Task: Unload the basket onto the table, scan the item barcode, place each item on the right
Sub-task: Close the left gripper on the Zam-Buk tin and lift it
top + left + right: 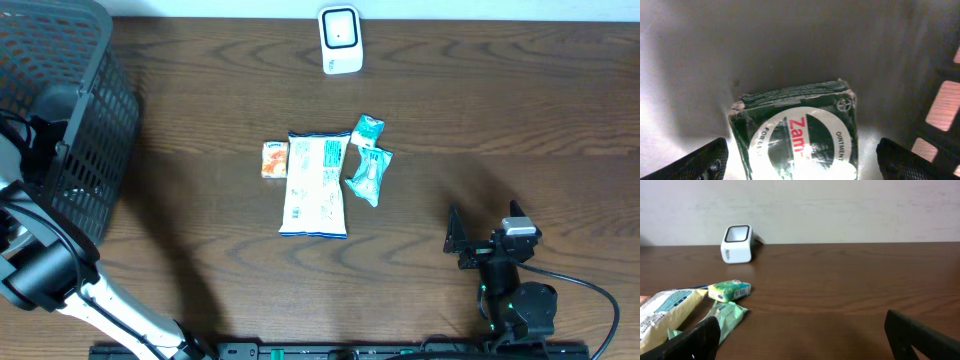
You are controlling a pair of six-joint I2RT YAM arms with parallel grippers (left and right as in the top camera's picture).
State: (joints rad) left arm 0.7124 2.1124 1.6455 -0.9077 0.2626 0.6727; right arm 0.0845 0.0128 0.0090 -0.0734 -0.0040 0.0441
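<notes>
A dark green ointment box (800,130) with a white oval label lies on the pale floor of the black mesh basket (70,110). My left gripper (802,162) hangs over it, open, with one finger (702,162) on each side of the box and a gap to both. The white barcode scanner (340,40) stands at the table's far edge, also in the right wrist view (737,243). My right gripper (484,238) stands open and holds nothing, well above the table at the front right.
At mid-table lie a large white snack bag (316,185), a small orange packet (275,159) and two teal packets (368,130) (368,175). The basket's mesh wall (940,110) is close on the left gripper's right side.
</notes>
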